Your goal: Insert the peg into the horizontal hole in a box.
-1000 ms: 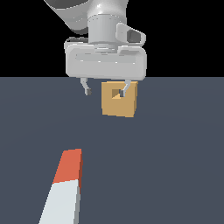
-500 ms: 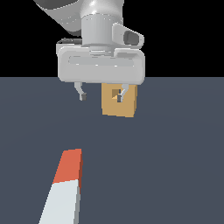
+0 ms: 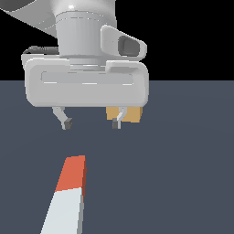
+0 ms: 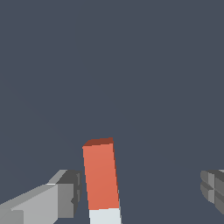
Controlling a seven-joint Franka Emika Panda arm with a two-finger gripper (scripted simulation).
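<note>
**A:** Exterior view first. Why is the peg (image 3: 67,199) just lying on the floor (image 3: 183,173) like that?

**B:** It hasn't been picked up yet. It lies flat near the camera, orange end pointing away toward the box (image 3: 130,114), white part running off the bottom edge. My guess is the arm is lining up over it for a grasp. The box sits further back, mostly hidden behind the gripper body, so I can't see the hole from here at all.

**A:** And the gripper (image 3: 91,123)?

**B:** Wide open, empty. Two fingers hang down from the big white hand, one tip (image 3: 67,123) toward the exterior view's left, the other in front of the box. Neither looks to be touching anything; the peg is nearer the camera and lower in the frame.

**A:** Wrist view?

**B:** Same story from above. The peg (image 4: 101,179) shows its orange end and a sliver of white, sitting between the two fingers, nearer to one finger (image 4: 65,192) than the other (image 4: 214,188). There's a visible gap on both sides, so no contact. Jaws spread far wider than the peg. No box or hole in this shot, just bare floor.

**A:** So grasp is next?

**B:** I'd say so, probably after centring a bit.
</note>
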